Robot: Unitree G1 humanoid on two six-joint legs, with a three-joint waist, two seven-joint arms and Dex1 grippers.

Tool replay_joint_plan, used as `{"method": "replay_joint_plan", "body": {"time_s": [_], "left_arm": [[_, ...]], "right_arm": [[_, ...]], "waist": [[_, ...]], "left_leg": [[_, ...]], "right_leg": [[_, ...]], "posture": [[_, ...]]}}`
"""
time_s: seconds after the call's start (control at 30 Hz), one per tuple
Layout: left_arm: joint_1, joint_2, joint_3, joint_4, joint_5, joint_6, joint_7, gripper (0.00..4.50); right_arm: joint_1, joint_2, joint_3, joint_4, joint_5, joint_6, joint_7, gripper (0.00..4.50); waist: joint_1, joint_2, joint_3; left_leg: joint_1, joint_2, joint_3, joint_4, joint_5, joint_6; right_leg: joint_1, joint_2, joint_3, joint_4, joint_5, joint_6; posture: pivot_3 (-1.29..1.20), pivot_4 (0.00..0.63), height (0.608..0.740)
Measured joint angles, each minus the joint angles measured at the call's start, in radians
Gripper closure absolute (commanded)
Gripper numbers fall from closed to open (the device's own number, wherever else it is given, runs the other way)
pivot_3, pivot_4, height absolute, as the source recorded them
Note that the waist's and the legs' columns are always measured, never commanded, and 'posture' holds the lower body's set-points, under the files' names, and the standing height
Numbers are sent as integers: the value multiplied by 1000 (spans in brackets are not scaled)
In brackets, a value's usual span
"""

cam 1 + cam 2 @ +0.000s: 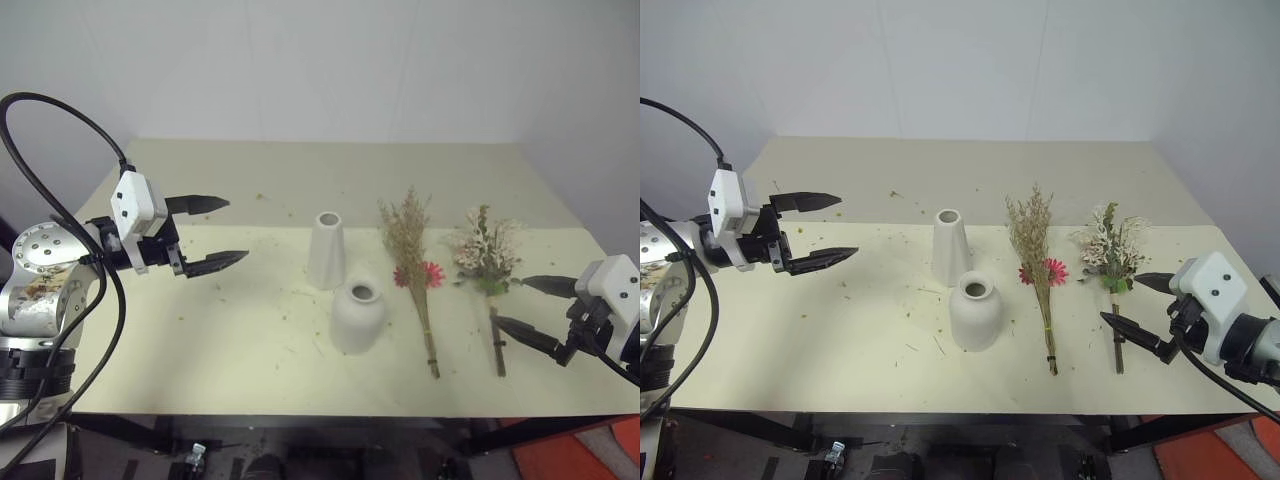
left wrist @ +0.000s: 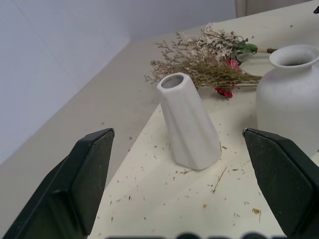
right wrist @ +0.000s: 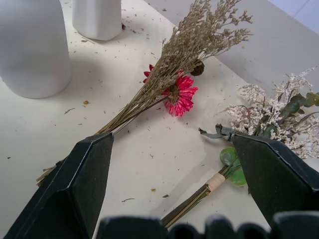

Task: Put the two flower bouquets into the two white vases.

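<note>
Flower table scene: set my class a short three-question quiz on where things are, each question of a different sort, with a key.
1. True or false: both vases stand upright and hold no flowers.
2. Which bouquet lies nearer the right tool? A) brown wispy bouquet B) pink and cream bouquet
3. Fill in: the tall cone vase stands ___ the round vase, seen from the robot.

Key: 1 true; 2 B; 3 behind.

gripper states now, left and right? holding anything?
Left gripper: open, empty, held above the table left of the tall vase.
Right gripper: open, empty, held above the table right of the pink bouquet stem.
</note>
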Motion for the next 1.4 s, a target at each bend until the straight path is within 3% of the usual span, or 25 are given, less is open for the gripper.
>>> {"method": "replay_joint_plan", "body": {"time_s": [0.53,0.7,0.9,1.07,1.3,1.4], "left_arm": [[-2,-1,-7,-1,0,1,-8,0],[-82,-33,-124,-20,43,-4,-49,0],[-226,-145,-256,-4,118,-46,-66,0],[-229,-176,-313,34,162,-72,-84,0],[-211,-189,-314,38,162,-83,-92,0],[-209,-191,-314,39,164,-85,-93,0]], "right_arm": [[-67,4,37,-2,-8,69,-96,30],[-198,-21,189,23,-18,238,-170,30],[-480,9,393,129,-50,559,-334,30],[-563,54,456,213,-91,691,-425,30],[-621,131,467,328,-119,736,-485,30],[-637,147,481,410,-150,735,-506,892]], "waist": [[-1,0,0],[3,0,0],[-1,0,0],[-4,0,0],[-2,0,0],[-2,0,0]], "left_leg": [[0,0,0,0,0,0],[-1,-1,0,1,0,0],[-2,-1,-1,0,0,0],[-5,-1,-1,1,0,0],[-4,-1,-1,1,0,0],[-4,-1,-1,1,0,0]], "right_leg": [[0,0,0,0,0,0],[0,0,0,0,0,0],[-2,0,0,0,3,-6],[-4,0,0,0,4,-7],[-3,0,0,0,4,-6],[-4,0,0,0,5,-7]], "posture": [[0,150,740],[0,150,740],[0,150,740],[0,150,740],[0,150,740],[0,150,740]]}}
